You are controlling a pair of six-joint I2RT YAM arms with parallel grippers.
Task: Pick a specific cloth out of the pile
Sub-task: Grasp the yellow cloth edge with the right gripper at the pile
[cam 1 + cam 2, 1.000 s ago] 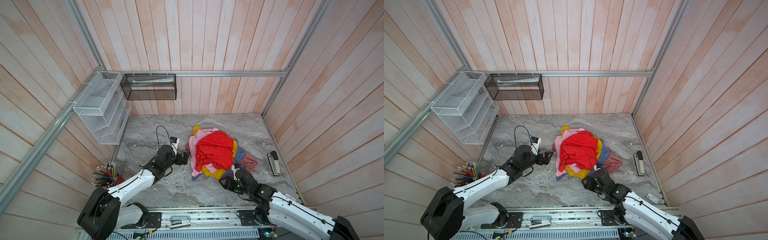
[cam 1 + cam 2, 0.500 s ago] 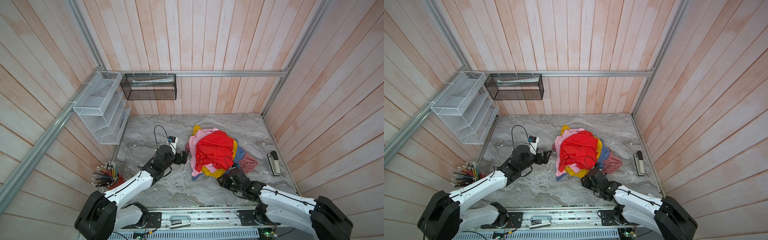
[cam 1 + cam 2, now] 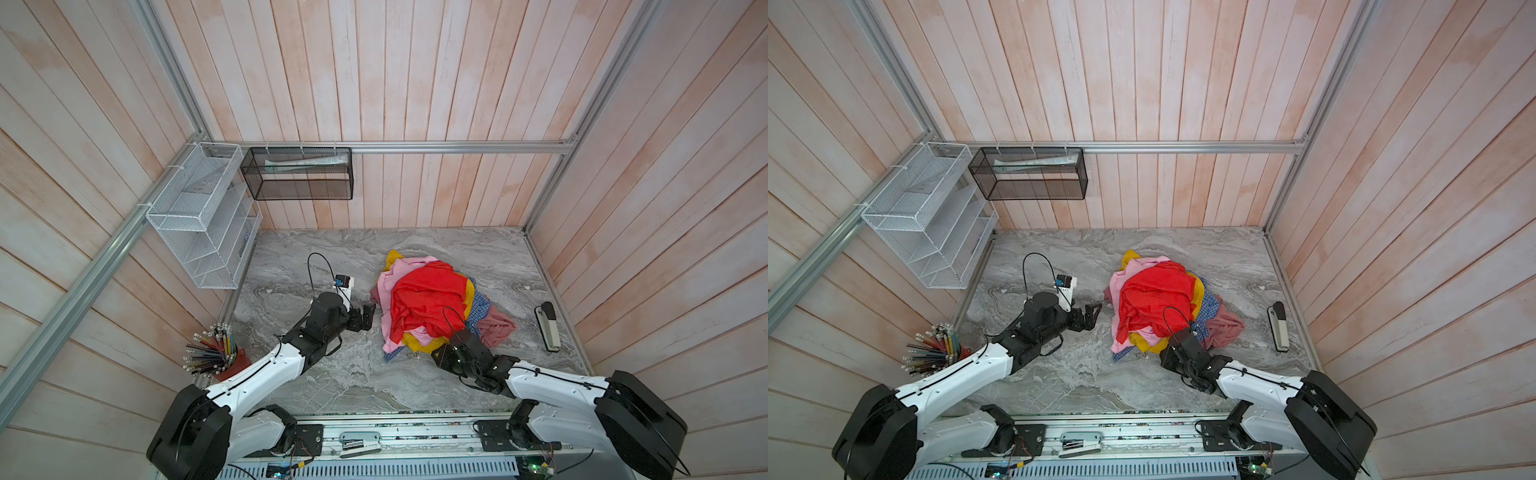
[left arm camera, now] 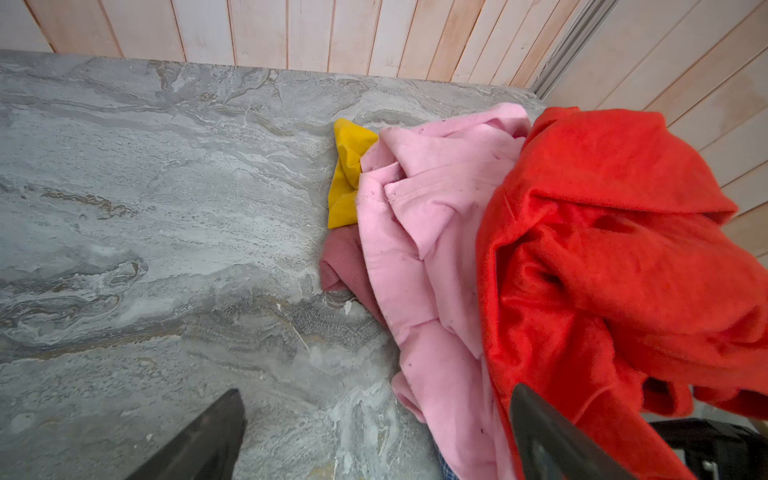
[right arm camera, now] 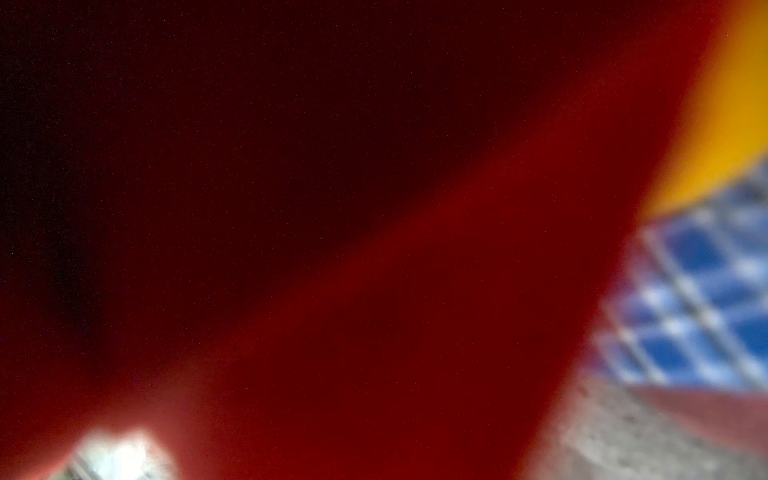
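Mustard-yellow cloth (image 3: 419, 345) is mostly buried. It sits low in the pile (image 3: 428, 309), which lies on the grey marble table (image 3: 332, 253) a bit right of centre in both top views. Yellow peeks out in three spots: a corner at the far end, a strip along the right side under the red garment (image 3: 428, 297), and a fold at the near edge. In the left wrist view a corner of the cloth (image 4: 347, 178) lies on the table, tucked under the pink garment (image 4: 419, 216), with a rose piece (image 4: 340, 266) right beside it.

Red is on top, with pink under it toward the left and far side. A checked piece (image 3: 478, 305) and more rose stick out on the right.

Right gripper (image 3: 442, 353) is shoved into the near edge of the pile, right at that yellow fold. Its fingers are hidden under the wrist and fabric, so I can't tell how wide the jaws are or whether it has anything. The right wrist view is pretty much all blur: dark red over most of the lens, with a bit of yellow and blue-white check at one side.

Left gripper (image 3: 370, 316) has its jaws spread wide with nothing between them. It's low over the table, just beside the pile's left edge.

Further out there's a stapler (image 3: 548, 326) near the right wall, well apart from the pile. A pencil cup (image 3: 216, 353) stands at the near left, and a wire rack (image 3: 199, 216) and a mesh basket (image 3: 297, 174) hang on the walls.
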